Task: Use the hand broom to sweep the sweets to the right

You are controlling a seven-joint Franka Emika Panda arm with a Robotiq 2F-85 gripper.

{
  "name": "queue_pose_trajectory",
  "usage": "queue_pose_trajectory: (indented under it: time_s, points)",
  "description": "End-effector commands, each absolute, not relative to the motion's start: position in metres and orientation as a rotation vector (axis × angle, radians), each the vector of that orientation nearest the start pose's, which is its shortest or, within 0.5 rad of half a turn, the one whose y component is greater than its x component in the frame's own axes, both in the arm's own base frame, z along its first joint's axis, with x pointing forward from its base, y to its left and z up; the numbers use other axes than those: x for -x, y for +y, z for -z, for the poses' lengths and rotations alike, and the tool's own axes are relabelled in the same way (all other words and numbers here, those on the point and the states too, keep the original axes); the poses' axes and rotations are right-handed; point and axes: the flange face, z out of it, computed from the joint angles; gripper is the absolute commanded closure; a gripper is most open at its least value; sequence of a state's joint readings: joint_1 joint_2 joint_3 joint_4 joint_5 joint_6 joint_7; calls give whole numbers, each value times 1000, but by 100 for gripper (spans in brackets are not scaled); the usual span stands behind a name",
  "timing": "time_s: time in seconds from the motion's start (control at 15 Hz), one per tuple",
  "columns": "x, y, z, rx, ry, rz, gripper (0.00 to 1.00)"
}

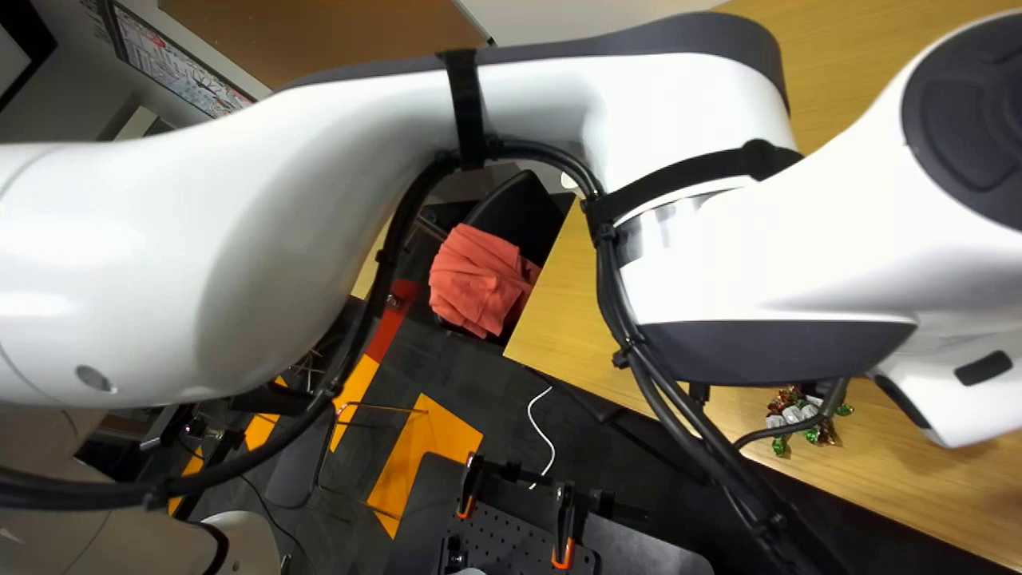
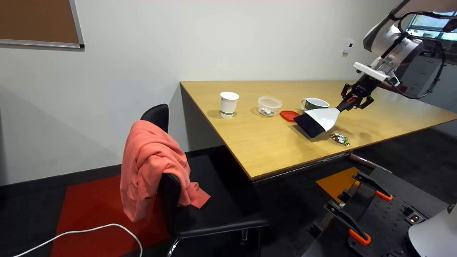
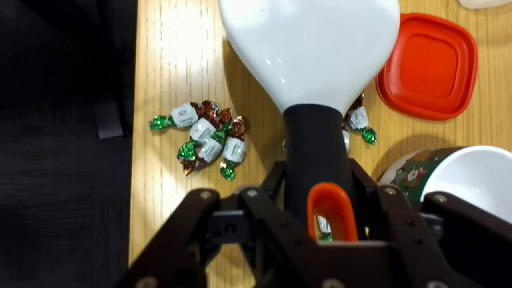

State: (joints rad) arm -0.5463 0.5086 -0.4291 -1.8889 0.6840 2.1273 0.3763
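Observation:
My gripper (image 3: 319, 176) is shut on the black handle of the hand broom (image 3: 312, 48), which has a white head and an orange-lined hole. In an exterior view my gripper (image 2: 350, 101) holds the broom (image 2: 324, 117) tilted over the table, black bristles low; I cannot tell if they touch. Several sweets (image 3: 208, 138) in white, green and brown wrappers lie left of the handle in the wrist view. More sweets (image 3: 358, 119) lie to its right, partly hidden, and one shows through the hole. Sweets show in both exterior views (image 1: 802, 415) (image 2: 340, 139).
A red lid (image 3: 430, 66) and a patterned mug (image 3: 416, 172) are right of the broom in the wrist view. A clear tub (image 2: 269, 105) and a paper cup (image 2: 228, 104) stand farther along the table (image 2: 257, 150). The table edge runs close to the sweets.

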Motion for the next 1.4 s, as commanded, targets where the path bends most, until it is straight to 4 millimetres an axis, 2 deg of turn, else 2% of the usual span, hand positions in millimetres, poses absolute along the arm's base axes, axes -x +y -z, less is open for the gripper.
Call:
queue_pose_trajectory:
  time_s: [0.0, 0.07, 0.4, 0.47, 0.67, 0.93, 1.33]
  points:
    - [-377, -490, -242, 1776, 2138, -97, 86]
    - [-377, -491, -240, 1776, 2142, -97, 61]
    - [-377, -490, -235, 1776, 2143, -110, 61]
    - [-377, -490, -235, 1776, 2143, -110, 86]
    - [-378, -490, -238, 1721, 2210, -78, 86]
    - [-371, -505, -240, 1691, 2340, -11, 86]
    - [-337, -545, -235, 1570, 2567, 44, 86]
